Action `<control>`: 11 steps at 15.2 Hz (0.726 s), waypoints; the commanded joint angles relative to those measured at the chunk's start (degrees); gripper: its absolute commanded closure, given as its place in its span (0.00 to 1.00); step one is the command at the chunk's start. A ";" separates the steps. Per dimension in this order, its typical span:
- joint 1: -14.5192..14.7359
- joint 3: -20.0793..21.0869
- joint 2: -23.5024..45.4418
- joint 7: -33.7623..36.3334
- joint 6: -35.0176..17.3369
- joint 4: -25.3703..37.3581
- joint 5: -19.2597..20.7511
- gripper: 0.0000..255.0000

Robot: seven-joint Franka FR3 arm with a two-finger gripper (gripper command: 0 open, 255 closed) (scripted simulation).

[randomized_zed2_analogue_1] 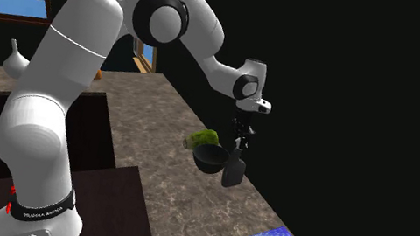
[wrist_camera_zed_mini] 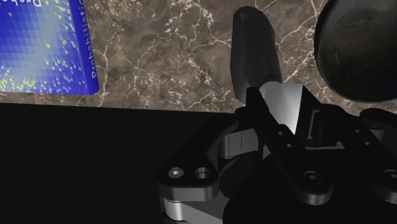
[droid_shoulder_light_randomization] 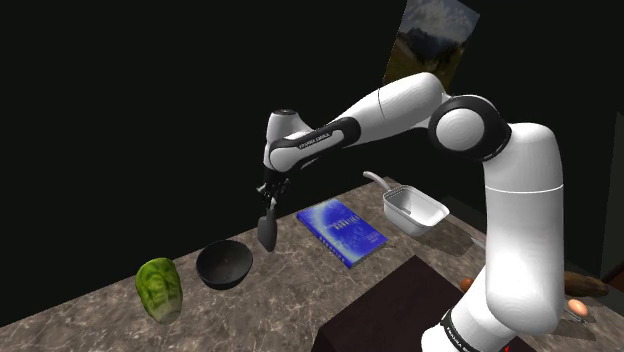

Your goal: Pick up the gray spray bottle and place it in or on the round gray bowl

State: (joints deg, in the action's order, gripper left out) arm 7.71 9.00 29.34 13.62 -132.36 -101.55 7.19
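Note:
My black gripper (droid_shoulder_light_randomization: pixel 272 196) is shut on the head of the dark gray spray bottle (droid_shoulder_light_randomization: pixel 267 231), which is upright below it, near the counter's far edge. I cannot tell whether the bottle's base touches the counter. The round dark gray bowl (droid_shoulder_light_randomization: pixel 224 264) sits on the counter just to the shoulder view's left of the bottle, apart from it. In the second exterior view the gripper (randomized_zed2_analogue_1: pixel 240 136) holds the bottle (randomized_zed2_analogue_1: pixel 232 172) right beside the bowl (randomized_zed2_analogue_1: pixel 210 158). In the wrist view the gripper (wrist_camera_zed_mini: pixel 280 121) clasps the bottle's pale head, the bottle's body (wrist_camera_zed_mini: pixel 253 54) points away, and the bowl (wrist_camera_zed_mini: pixel 359 51) lies beside it.
A green lettuce (droid_shoulder_light_randomization: pixel 159 288) lies past the bowl at the shoulder view's left. A blue book (droid_shoulder_light_randomization: pixel 340 232) lies flat on the marble counter (droid_shoulder_light_randomization: pixel 290 290) to the bottle's right, with a white rectangular dish (droid_shoulder_light_randomization: pixel 415 210) further right. A black area lies beyond the counter's far edge.

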 commanded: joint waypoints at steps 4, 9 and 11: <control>-0.14 0.31 -2.10 -0.32 3.06 0.97 -0.51 1.00; -0.30 0.57 -4.07 -0.66 6.08 2.06 -0.99 1.00; -0.35 0.66 -4.79 -0.79 7.32 2.59 -1.17 1.00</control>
State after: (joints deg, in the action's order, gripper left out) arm 7.40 9.60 24.98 12.91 -125.76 -99.24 6.12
